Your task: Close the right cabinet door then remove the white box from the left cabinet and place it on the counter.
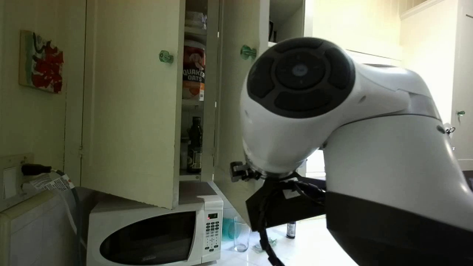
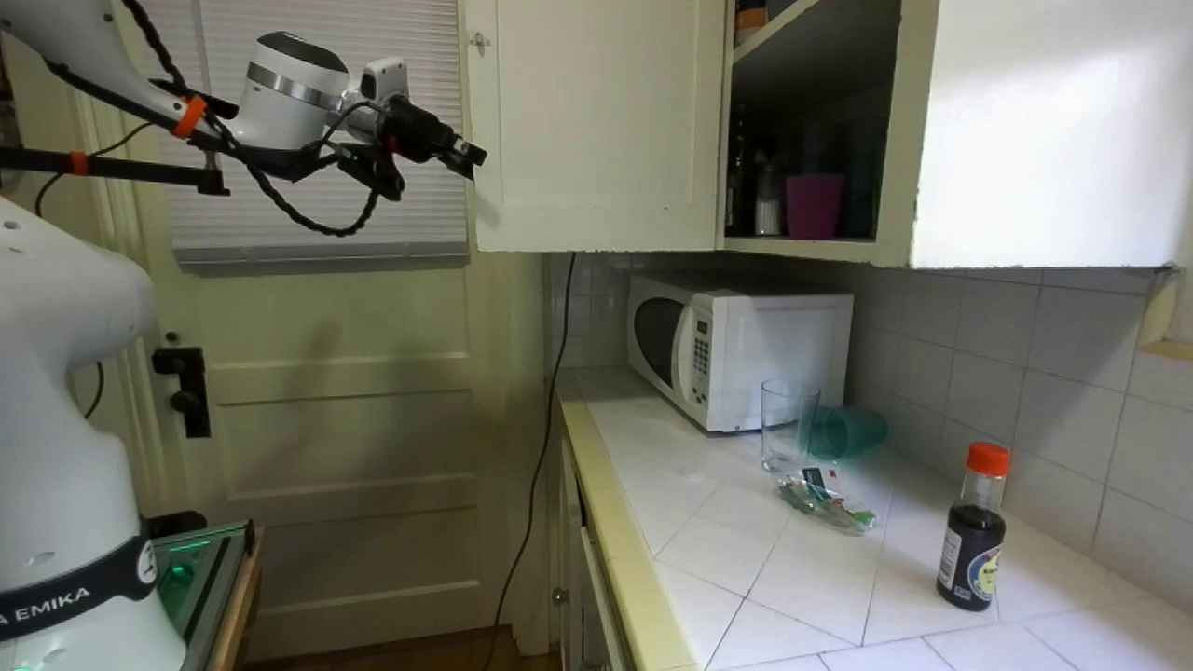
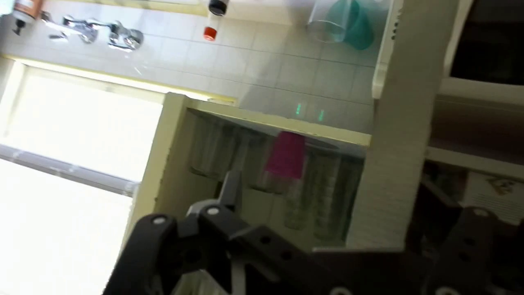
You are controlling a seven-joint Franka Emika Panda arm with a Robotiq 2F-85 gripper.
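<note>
The gripper [image 2: 469,161] stands spread, one finger [image 3: 475,233] (barely discernible in the wrist view) blending into the shadowed left cabinet [image 3: 475,159].

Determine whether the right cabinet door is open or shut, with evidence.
Open: in an exterior view, the right cabinet door stands swung out, exposing the magenta cup inside.

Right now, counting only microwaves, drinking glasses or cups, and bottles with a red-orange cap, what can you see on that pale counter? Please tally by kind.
Microwave: 1
Glasses and cups: 2 (clear glass, teal cup)
Red-orange-capped bottle: 1
Total on the counter: 4
</note>
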